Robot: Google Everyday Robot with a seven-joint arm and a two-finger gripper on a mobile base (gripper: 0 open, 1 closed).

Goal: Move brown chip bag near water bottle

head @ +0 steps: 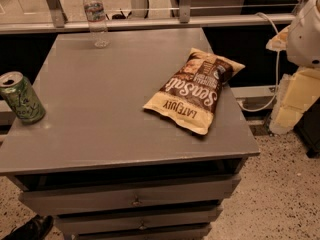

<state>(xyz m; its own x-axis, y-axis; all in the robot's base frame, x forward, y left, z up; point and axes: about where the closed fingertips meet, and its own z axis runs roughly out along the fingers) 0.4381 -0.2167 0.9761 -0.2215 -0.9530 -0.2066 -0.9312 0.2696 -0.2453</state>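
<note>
White rounded casing of the robot arm [307, 31] shows at the upper right edge; the gripper itself is in the frame below it, fully open. Left of and below that casing, well apart from it, the brown chip bag [195, 89] lies flat on the right side of the grey table [100, 134]. The water bottle [96, 16] stands upright at the back edge of the table, left of centre, well apart from the bag. A green drink can [22, 98] stands at the left edge.

Chip bag [192, 90] right on table [100, 114], water bottle [96, 16] back-left, can [21, 98] front-left, open gripper [306, 31] at right edge.
</note>
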